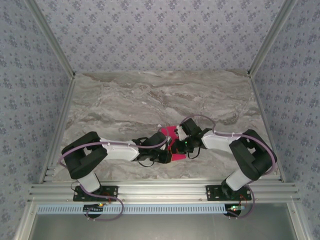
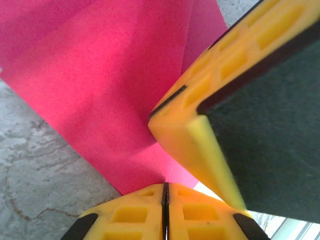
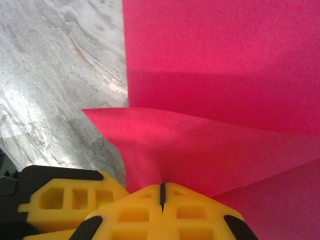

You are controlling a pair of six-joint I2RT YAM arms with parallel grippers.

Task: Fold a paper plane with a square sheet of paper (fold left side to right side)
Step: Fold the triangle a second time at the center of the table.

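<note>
Lower centre of the top view, the square sheet of paper (image 1: 170, 133) lies between the arms. Left gripper (image 2: 165, 190) and right gripper (image 3: 161, 190) each pinch its edge, jaws together; opposing pulls could tear it or skew the crease.

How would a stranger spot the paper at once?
On the grey marble table, look near the middle of the front edge. There the left gripper and right gripper pinch the square sheet of paper, partly folded. Nothing else there is bright magenta-pink.
</note>
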